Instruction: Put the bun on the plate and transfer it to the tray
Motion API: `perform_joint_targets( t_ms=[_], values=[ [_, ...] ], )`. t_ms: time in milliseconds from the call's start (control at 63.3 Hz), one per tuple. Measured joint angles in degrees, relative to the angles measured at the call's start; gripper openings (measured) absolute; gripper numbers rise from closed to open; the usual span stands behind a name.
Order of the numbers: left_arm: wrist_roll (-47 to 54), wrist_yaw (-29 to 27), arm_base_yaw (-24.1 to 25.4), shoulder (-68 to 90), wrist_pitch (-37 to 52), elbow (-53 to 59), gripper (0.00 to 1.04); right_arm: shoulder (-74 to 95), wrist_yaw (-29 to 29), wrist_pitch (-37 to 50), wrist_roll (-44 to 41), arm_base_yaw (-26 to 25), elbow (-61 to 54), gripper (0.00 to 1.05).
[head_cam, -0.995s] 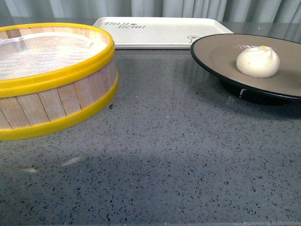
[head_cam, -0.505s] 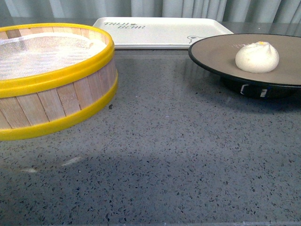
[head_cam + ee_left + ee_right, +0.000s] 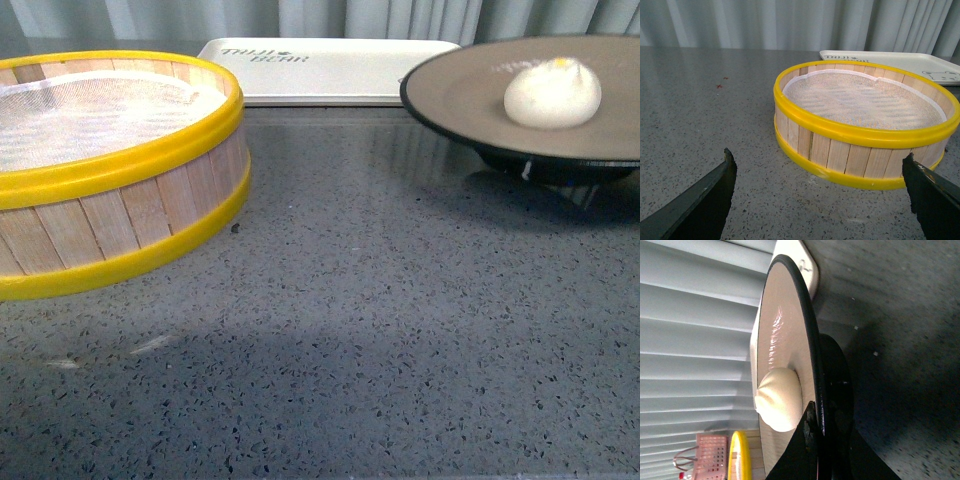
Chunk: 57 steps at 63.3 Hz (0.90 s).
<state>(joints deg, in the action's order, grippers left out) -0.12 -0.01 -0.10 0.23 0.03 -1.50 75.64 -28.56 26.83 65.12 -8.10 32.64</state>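
**Front view with both wrist views.** The wide round tan-brown plate with a glossy black rim (image 3: 465, 100) is at 2 o'clock. It appears to hang clear of the speckled grey stone worktop (image 3: 380, 330), with a shadow under its black foot. The small white dome-shaped steamed bun with a yellow-orange dot (image 3: 552, 93) rests on the plate's inner face. In the right wrist view it sits toward the gripped edge.

The right gripper (image 3: 822, 440) has its jaws pinching the plate's rim, one on the inner face and one beneath. The left gripper (image 3: 819, 167) has its jaws spread and holds nothing; it faces the round wooden steamer basket with yellow bands (image 3: 120, 215) at 9 o'clock.

The flat rectangular off-white plastic tray (image 3: 330, 72) lies at 12 o'clock, behind the plate. Its right end is partly hidden by the plate's rim.

**Hazards, as judged:**
- The plate is held at one edge only, so its weight may lever it downward or make the glossy rim slip in the jaws.
- Any tilt or abrupt stop could send the bun sliding or rolling off the shallow face.
- If the plate is carried too low, its foot could catch the tray's raised rim and push the tray away.
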Motion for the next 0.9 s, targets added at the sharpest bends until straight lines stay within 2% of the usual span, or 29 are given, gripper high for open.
perform_joint_targets(
  t_ms=[142, 379, 679, 900],
  values=[
    [0.0, 0.0, 0.0, 0.0, 0.0, 0.0, 0.98, 2.4, 0.0, 4.3, 2.6, 0.0, 2.6, 0.03],
    [0.0, 0.0, 0.0, 0.0, 0.0, 0.0, 0.98, 10.7, 3.1, 5.7, 6.8, 1.8, 11.7, 0.02],
    [0.0, 0.0, 0.0, 0.0, 0.0, 0.0, 0.98, 23.2, 6.8, 2.5, 11.1, 6.3, 28.4, 0.02],
    [0.0, 0.0, 0.0, 0.0, 0.0, 0.0, 0.98, 29.9, 7.7, -0.3, 11.2, 7.5, 36.2, 0.02]
  ],
)
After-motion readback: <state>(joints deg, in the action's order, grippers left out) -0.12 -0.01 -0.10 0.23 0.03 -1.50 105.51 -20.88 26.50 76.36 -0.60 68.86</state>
